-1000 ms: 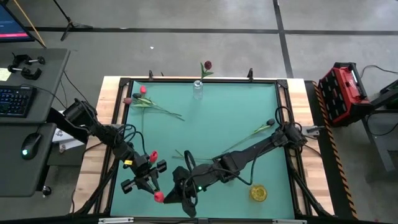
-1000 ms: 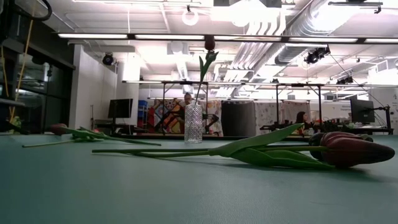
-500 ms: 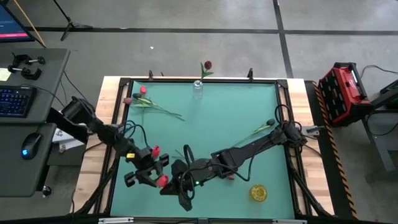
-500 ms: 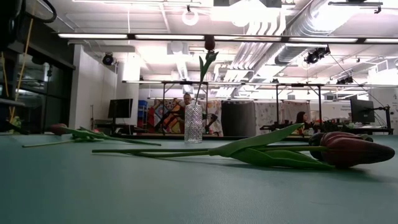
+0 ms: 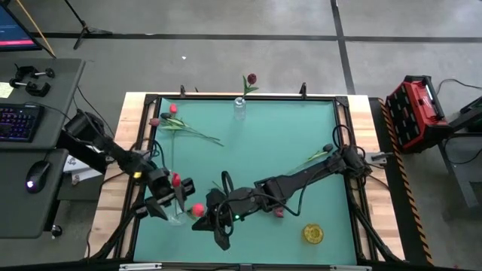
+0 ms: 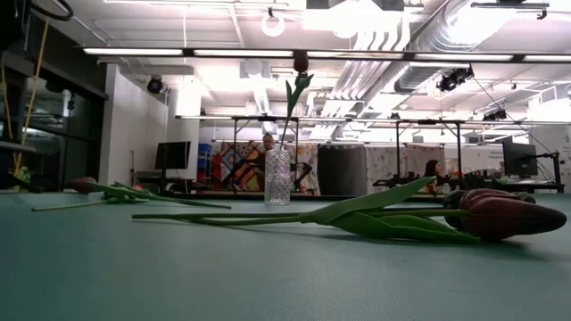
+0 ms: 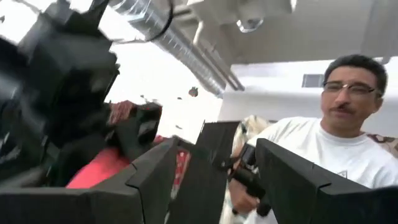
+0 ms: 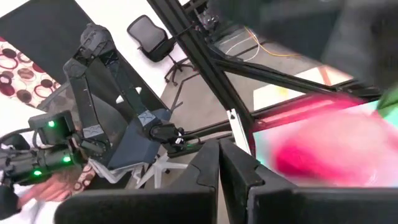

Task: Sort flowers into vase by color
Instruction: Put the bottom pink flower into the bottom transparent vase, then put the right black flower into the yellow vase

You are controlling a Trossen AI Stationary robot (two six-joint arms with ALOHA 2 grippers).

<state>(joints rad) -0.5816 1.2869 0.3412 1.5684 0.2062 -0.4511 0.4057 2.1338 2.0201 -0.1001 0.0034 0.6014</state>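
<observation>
Fingers of the left gripper (image 5: 167, 204) stand apart near the front-left corner of the worktop (image 5: 263, 150), gripping nothing. Just beside them, toward the right arm, is a red-pink tulip head (image 5: 198, 210). The right gripper (image 5: 208, 220) is closed, right against that tulip head; whether it grips the flower cannot be told. A glass vase (image 5: 239, 108) at the far edge holds one dark maroon tulip (image 5: 251, 78).

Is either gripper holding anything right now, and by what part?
The right gripper, shut, seems to hold a red flower just below its head; the stem is hidden. The left gripper is open, empty.
</observation>
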